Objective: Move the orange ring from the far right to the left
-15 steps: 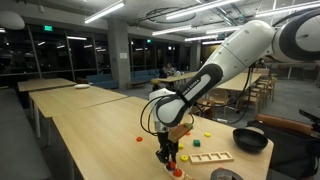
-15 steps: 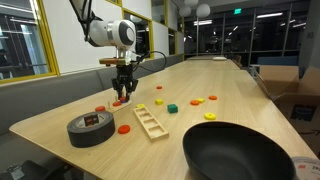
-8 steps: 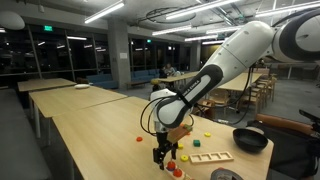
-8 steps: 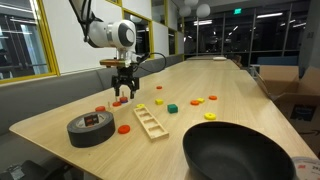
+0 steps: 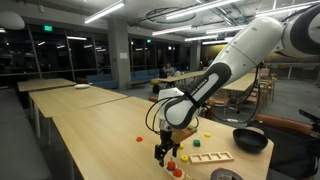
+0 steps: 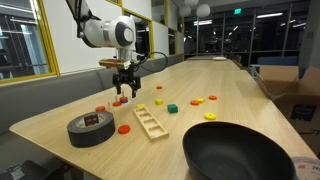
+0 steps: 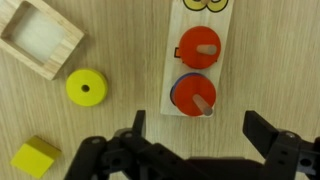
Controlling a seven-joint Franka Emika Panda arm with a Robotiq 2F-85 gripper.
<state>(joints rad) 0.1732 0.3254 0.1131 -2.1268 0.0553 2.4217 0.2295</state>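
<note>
Wrist view shows your claw [image 7: 200, 132] spread wide and holding nothing, one finger on each side at 6 o'clock. The peg board [image 7: 222, 75] runs lengthwise from 12 to 6. The orange ring [image 7: 193, 98] lies flat on its peg, hole facing up, stacked on a blue ring [image 7: 176, 92] just ahead of the fingers. A second orange ring [image 7: 198, 47] sits at 12 from it. The surface [image 7: 275, 60] is bare toward 3 o'clock. At 9 lies a yellow ring [image 7: 85, 88], at 8 a yellow block [image 7: 35, 158], and at 10 a wooden frame [image 7: 40, 38].
</note>
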